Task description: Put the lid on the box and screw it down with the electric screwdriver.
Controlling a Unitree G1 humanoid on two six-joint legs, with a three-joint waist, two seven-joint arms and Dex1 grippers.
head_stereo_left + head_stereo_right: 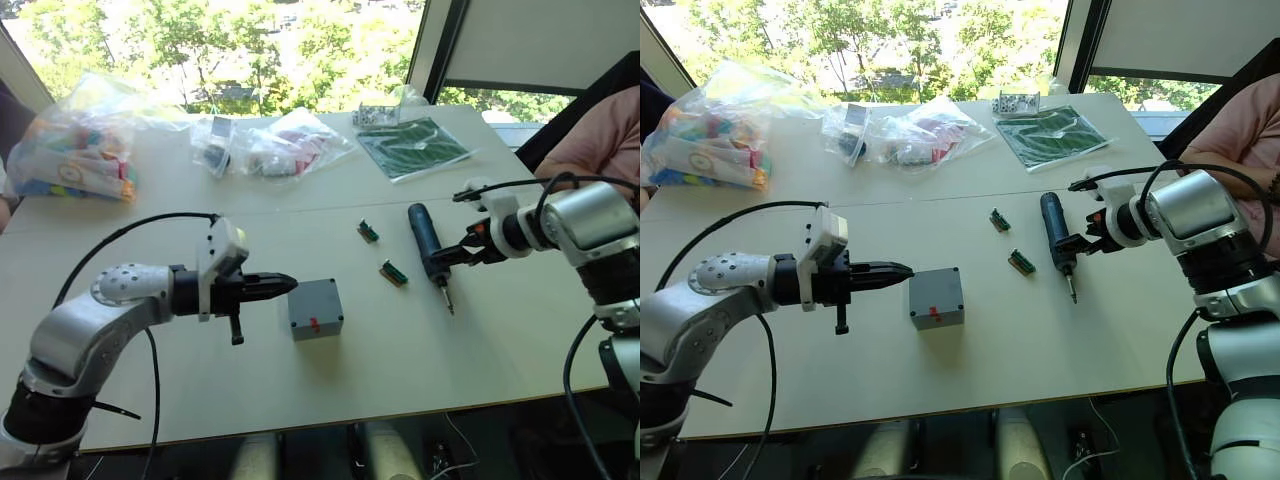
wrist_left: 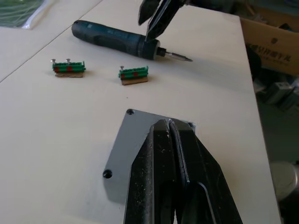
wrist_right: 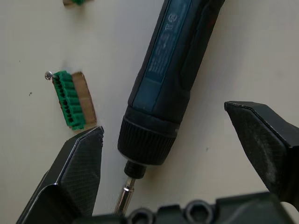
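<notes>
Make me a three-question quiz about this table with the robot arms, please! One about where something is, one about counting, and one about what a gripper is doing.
1. Where does the electric screwdriver lie?
A. on the table by the right gripper
B. on top of the box
C. inside a plastic bag

2. How many small green connectors lie near the screwdriver?
A. one
B. two
C. five

3. How are the fingers of the right gripper?
A. open on either side of the screwdriver
C. shut around a connector
B. shut on the lid

Answers:
1 A, it rests flat on the table.
2 B, two sit between the screwdriver and the box.
3 A, its fingers stand apart in the right wrist view.
</notes>
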